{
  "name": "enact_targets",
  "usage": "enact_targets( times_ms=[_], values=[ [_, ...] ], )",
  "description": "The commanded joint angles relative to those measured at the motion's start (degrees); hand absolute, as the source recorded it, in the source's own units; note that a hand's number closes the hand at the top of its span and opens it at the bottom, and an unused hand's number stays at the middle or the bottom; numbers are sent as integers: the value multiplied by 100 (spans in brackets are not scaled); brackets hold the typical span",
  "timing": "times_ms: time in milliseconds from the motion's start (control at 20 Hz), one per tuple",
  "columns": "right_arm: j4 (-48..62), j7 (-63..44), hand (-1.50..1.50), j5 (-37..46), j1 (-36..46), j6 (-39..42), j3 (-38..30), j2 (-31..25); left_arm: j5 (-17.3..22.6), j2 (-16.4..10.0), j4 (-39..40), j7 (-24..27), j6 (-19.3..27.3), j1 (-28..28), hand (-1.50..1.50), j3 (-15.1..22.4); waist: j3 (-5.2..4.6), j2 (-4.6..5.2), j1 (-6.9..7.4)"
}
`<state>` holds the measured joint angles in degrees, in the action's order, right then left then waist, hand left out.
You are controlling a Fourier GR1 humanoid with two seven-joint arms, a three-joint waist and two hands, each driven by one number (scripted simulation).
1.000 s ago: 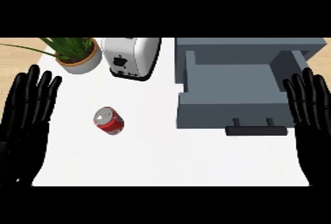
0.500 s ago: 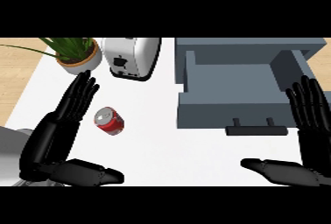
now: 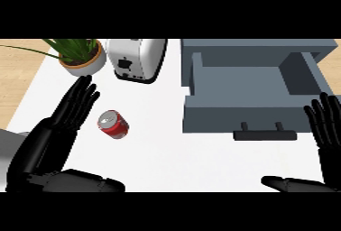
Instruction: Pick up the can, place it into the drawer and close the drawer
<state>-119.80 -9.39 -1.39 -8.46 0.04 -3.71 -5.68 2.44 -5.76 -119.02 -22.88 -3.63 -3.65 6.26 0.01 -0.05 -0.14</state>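
While the left hand (image 3: 63, 119) had advanced, fingers straight and open, the can (image 3: 113, 125) lay just beside it at three o'clock, awaiting a grasp; further that way the drawer (image 3: 233, 118) stood open, the right hand (image 3: 326, 131) resting open beyond.

A flat white counter top (image 3: 166, 158) fills the view; pale wooden floor (image 3: 15, 85) shows beyond its left edge. A tan-potted green plant (image 3: 81, 58) and a white toaster (image 3: 136, 58) stand at the rear.
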Motion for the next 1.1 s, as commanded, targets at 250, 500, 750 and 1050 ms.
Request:
enact_targets(
  times_ms=[250,500,750,1050],
  values=[
    [-68,75,-150,259,-198,29,81,205,75,48,332,119,-65,113,-150,-375,-1,3,8],
    [-374,404,-150,-334,-873,582,-394,15,122,-32,175,-53,-150,174,-150,-473,-1,-3,-8],
    [205,782,-150,-311,-658,724,-608,48,-104,165,1140,482,-90,-208,-150,-441,0,3,-8],
    [28,644,-150,-106,-675,710,-420,232,-404,387,1692,1113,55,-126,-150,-326,-1,2,-3]
  ],
)
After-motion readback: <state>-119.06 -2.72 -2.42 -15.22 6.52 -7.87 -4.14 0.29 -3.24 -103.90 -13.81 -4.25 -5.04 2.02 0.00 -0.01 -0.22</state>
